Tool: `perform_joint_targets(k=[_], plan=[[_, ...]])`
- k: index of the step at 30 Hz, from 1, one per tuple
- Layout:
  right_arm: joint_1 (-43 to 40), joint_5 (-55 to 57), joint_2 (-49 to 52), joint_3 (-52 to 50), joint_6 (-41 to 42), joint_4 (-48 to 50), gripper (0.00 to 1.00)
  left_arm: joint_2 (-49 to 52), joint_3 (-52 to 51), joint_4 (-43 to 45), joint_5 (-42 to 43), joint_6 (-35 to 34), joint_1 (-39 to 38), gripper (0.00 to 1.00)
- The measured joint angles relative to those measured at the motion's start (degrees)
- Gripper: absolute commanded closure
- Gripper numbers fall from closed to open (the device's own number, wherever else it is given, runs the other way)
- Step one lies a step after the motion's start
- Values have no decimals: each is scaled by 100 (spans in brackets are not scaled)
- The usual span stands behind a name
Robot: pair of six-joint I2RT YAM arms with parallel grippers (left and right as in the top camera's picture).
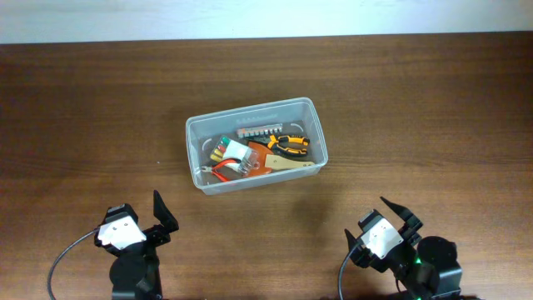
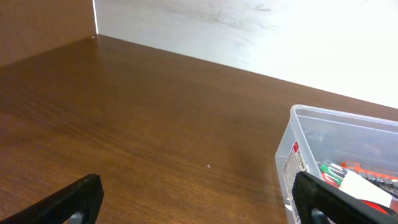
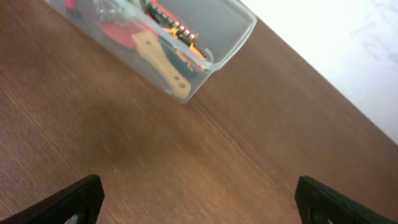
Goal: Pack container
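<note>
The clear plastic container (image 1: 202,127) stands at the middle of the wooden table and holds several tools: orange-and-black pliers (image 1: 291,145), a grey bit holder (image 1: 259,132), red-handled cutters (image 1: 218,172), a wooden-handled tool (image 1: 287,166) and a small clear box of coloured bits (image 1: 231,152). My left gripper (image 1: 158,218) is open and empty near the front left, apart from the container, whose corner shows in the left wrist view (image 2: 305,124). My right gripper (image 1: 398,218) is open and empty at the front right; the container shows far off in the right wrist view (image 3: 230,43).
A pale wall or surface (image 1: 266,17) runs along the table's far edge. The wooden table (image 1: 83,108) surrounds the container on all sides. Cables trail from both grippers at the front edge.
</note>
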Motion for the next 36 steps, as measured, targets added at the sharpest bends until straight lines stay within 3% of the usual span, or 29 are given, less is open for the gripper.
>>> perform_joint_targets(k=[13,36], plan=[[-4,-673,-577,-826,15,-39,1,0,2,0,0,0,0,1],[-4,-789,-647,-831,17,-37,1,0,2,0,0,0,0,1]])
